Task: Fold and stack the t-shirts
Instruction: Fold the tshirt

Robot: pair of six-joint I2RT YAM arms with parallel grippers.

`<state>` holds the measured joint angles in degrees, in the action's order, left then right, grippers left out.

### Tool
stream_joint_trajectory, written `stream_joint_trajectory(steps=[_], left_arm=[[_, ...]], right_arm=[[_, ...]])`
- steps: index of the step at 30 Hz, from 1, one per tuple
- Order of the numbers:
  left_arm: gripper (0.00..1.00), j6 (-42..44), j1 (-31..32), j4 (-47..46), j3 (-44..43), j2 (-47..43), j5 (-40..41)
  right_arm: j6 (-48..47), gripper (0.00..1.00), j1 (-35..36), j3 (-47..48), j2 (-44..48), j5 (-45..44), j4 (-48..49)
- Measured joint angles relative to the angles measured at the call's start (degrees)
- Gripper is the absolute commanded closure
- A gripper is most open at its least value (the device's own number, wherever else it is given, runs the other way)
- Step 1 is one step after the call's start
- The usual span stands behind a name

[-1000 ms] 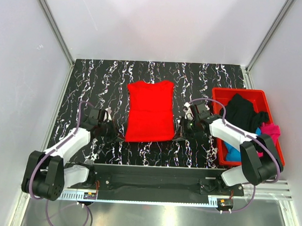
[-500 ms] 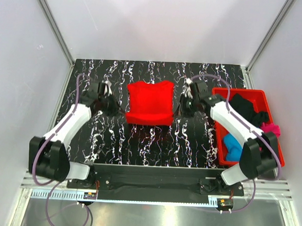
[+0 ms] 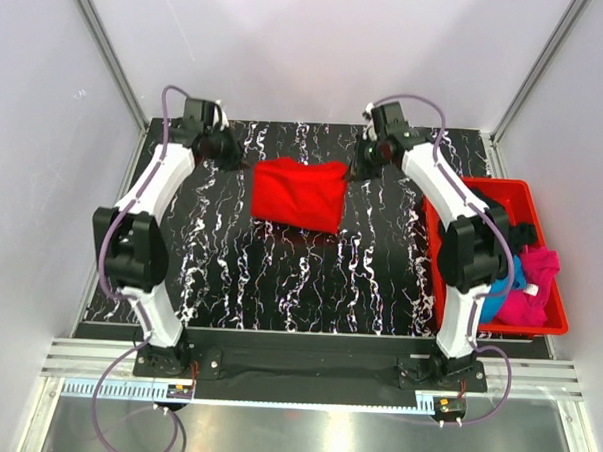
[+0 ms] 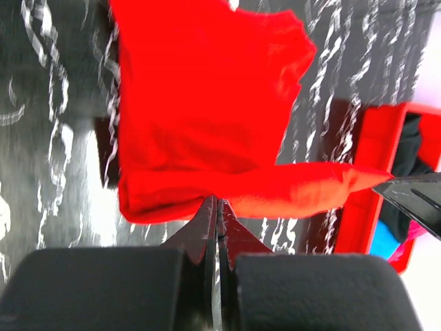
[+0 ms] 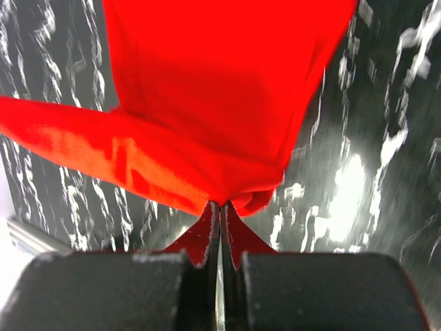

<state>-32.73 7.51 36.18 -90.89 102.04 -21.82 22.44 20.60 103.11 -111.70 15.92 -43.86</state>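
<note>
both arms reached out to the far side of the table [image 3: 229, 273], and between them lay the red t-shirt [image 3: 299, 193], roughly in the middle of the far half, well apart from the red bin [image 3: 553, 322] on the right. the left gripper [image 4: 217, 207] had its fingers pressed together on one corner of the red cloth, and the right gripper [image 5: 221, 207] was pinched on the other corner in the same way. the edge they shared ran as a taut band above the rest of the shirt, which lay flat on the marble top. a pink tee [image 3: 537, 291] and a black one [image 3: 521, 234] sat crumpled in the bin, not yet handled.

to me it looked like the middle of a fold, with the held edge being laid over the body of the shirt. each grip had only a small bite of fabric, so a pull too far apart could have slipped a corner out and let that side flop. if one side were let go lower or sooner than the other, the fold would have landed crooked. the arms were near full stretch, so any further push could have dragged the bottom layer toward the back wall and rumpled it. cloth could also have clung to a finger on release and lifted the fold open.
</note>
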Motion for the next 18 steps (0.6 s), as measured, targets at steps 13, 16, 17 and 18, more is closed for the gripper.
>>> stream_joint_trajectory(steps=[13, 16, 17, 18], left_arm=[[1.00, -3.9, -2.6, -15.8, -14.3, 19.3, -7.8], [1.00, -6.2, -2.7, -21.1, -18.6, 26.1, -9.9], [1.00, -6.8, -2.7, -22.5, -19.6, 27.7, -10.3], [1.00, -7.5, -2.7, -23.3, -21.3, 30.0, -10.8]], right_arm=[[-1.6, 1.00, -3.7, 20.9, -17.0, 0.1, -1.0], [-1.0, 0.96, -4.8, 21.0, -19.3, 0.3, 0.3], [-0.8, 0.93, -5.1, 21.0, -19.8, 0.5, 0.8], [-0.5, 0.92, -5.6, 21.5, -20.9, 0.9, 1.4]])
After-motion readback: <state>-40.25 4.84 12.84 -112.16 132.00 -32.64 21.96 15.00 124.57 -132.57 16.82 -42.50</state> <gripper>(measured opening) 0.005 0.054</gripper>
